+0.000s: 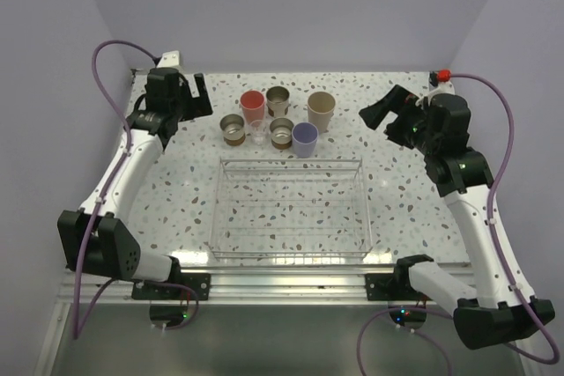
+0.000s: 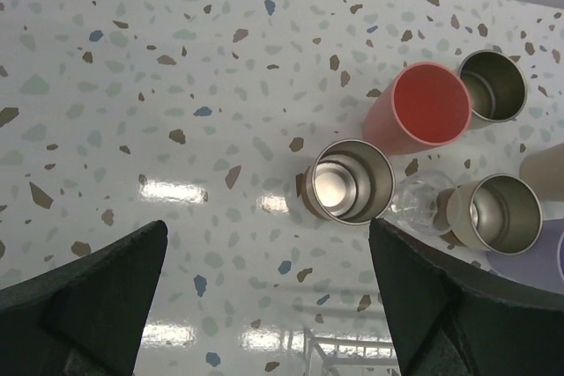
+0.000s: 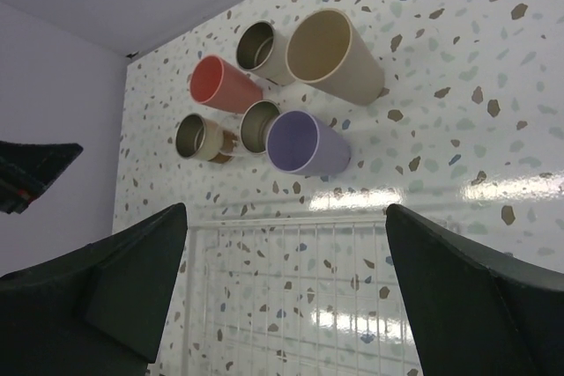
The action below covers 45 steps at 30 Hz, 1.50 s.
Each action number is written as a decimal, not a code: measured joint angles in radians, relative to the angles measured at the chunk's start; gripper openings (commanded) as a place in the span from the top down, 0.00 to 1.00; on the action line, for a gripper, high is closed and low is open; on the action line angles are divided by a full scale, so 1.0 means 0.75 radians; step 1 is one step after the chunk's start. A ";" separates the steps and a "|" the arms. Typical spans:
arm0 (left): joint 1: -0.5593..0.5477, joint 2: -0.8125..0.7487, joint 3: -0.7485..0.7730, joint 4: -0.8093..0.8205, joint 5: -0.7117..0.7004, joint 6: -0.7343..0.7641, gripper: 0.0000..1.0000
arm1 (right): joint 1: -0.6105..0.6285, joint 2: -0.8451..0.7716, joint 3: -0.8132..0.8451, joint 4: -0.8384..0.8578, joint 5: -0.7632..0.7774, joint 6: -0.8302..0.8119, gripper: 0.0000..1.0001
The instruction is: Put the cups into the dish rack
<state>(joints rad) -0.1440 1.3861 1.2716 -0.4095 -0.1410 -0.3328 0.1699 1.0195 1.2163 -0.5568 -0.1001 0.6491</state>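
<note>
Jaws spread, empty, on left gripper [image 1: 202,97] and right gripper [image 1: 377,113]. Seven by the far edge: one red-pink plastic cup [image 1: 253,105], one lavender cup [image 1: 305,138], one beige cup [image 1: 321,110], three short steel cups [image 1: 233,129], one clear cup [image 2: 423,202]. One see-through wire dish rack [image 1: 291,162] sits by the near edge; speckled white table [image 1: 176,184], lilac walls [image 1: 282,6].

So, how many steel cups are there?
3 steel cups: one at the group's left end, one at the back beside the red cup, one in front beside the lavender cup.

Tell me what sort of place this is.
Likely a robot lab bench, not a kitchen: two robot arms bolted at the edge of a speckled table, plain walls around it, cups staged beside a dish rack.
</note>
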 measured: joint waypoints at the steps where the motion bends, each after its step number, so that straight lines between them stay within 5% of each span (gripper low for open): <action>1: 0.000 0.021 0.021 -0.026 -0.011 0.011 0.00 | 0.000 -0.008 -0.003 0.002 -0.016 -0.003 0.02; 21: -0.001 0.372 0.313 -0.196 -0.048 0.121 0.07 | 0.002 -0.034 -0.085 0.015 -0.146 -0.002 0.02; 31: -0.014 0.450 0.259 -0.155 0.072 0.105 0.35 | 0.002 -0.033 -0.130 0.015 -0.150 -0.001 0.02; 45: -0.061 0.636 0.248 -0.092 0.129 0.084 0.47 | 0.003 -0.032 -0.144 0.015 -0.143 -0.005 0.02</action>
<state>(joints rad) -0.1898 1.8629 1.4574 -0.4786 -0.0441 -0.2695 0.1719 0.9958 1.1084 -0.5453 -0.2077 0.6456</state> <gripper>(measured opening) 0.570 0.983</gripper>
